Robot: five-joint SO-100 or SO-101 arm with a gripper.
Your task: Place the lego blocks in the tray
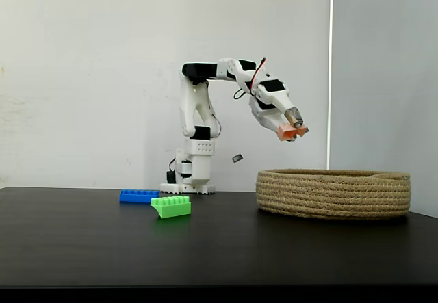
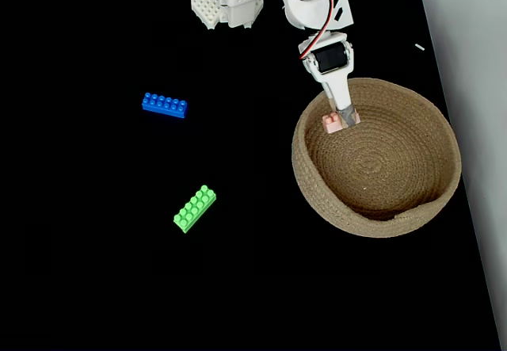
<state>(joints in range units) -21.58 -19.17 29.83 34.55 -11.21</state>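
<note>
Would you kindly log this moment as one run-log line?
claw: letting go of pink brick, raised over basket | blue brick, green brick: on table | basket: no bricks inside

My fingers (image 2: 341,119) are letting go of the short brick (image 2: 333,123) above the tray (image 2: 412,208), over its rim nearest my base (image 2: 228,6). In the top-down fixed view, the long flat brick (image 2: 165,104) and the chunky brick (image 2: 195,208) lie on the surface (image 2: 95,288) well left of the tray.
</note>
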